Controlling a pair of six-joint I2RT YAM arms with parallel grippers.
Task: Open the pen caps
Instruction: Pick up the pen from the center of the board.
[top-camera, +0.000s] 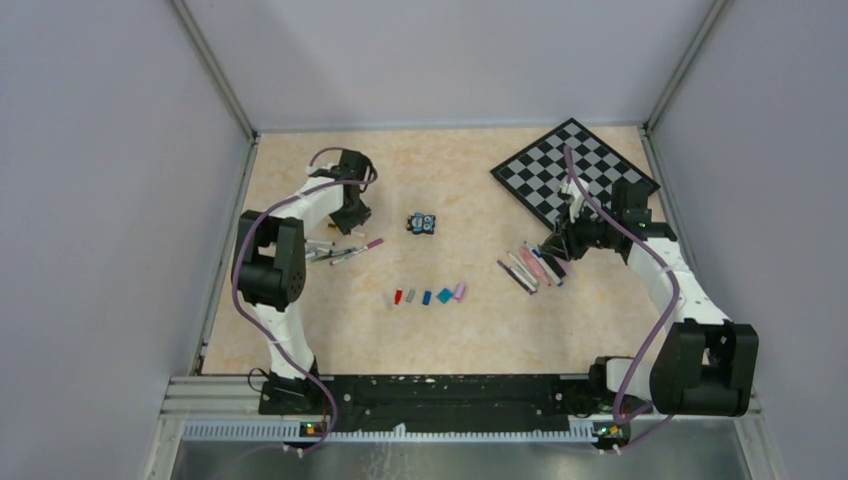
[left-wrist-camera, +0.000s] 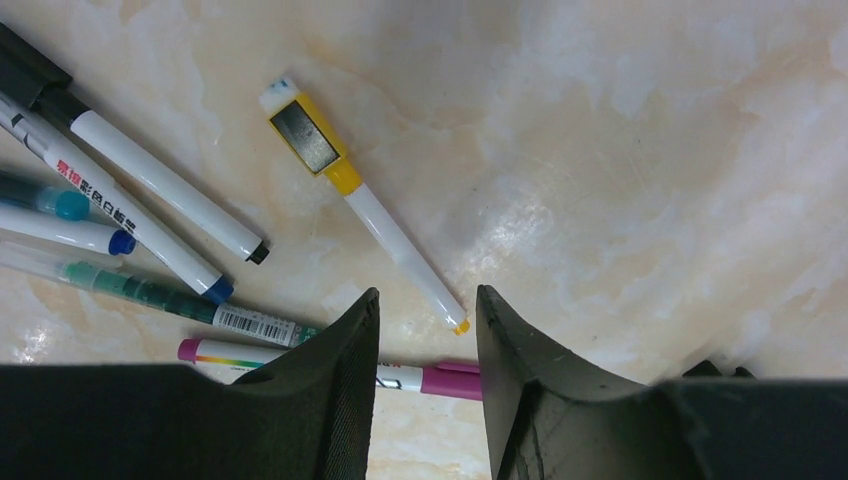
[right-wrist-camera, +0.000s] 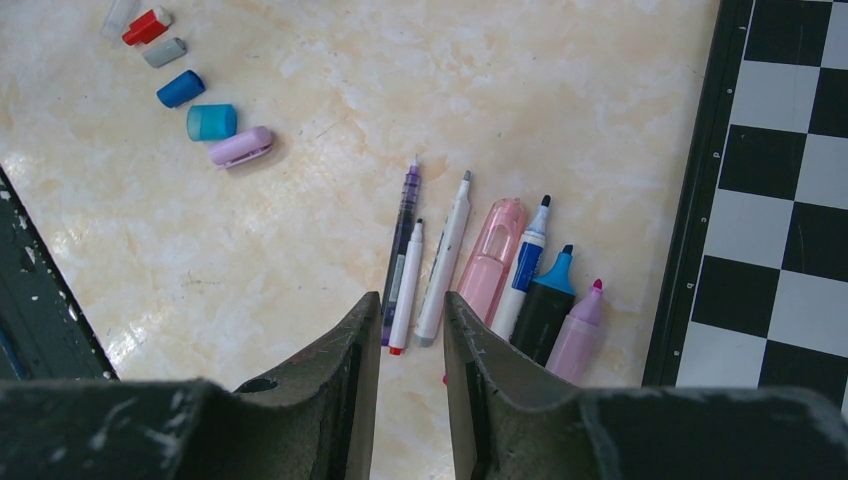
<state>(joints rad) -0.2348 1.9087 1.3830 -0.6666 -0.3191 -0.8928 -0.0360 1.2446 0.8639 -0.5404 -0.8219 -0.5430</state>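
Left wrist view puts the left hand low over a scatter of capped pens on the bench. Its fingers stand apart with nothing clamped between them. A little nearer the robot than the gap lies a white pen with a magenta cap, running crosswise from one finger to the other. A marker with a yellow cap lies just above it, its yellow tip ending just beside one finger.

The step in hand looks like picking up the next capped pen. As the fingers stand, they would close aslant on the yellow marker's barrel and not squarely across it. The wrist wants turning first, until the barrel crosses the gap squarely. Grip the barrel, not the cap, and leave the cap end sticking out for the other hand to pull. Come down clear of the magenta-capped pen, or both may get pinched together.

Right wrist view shows the right hand with fingers narrowly apart and empty, above a row of uncapped pens beside the chessboard. Six loose caps lie in a line well apart from them, so roughly half the job seems done.
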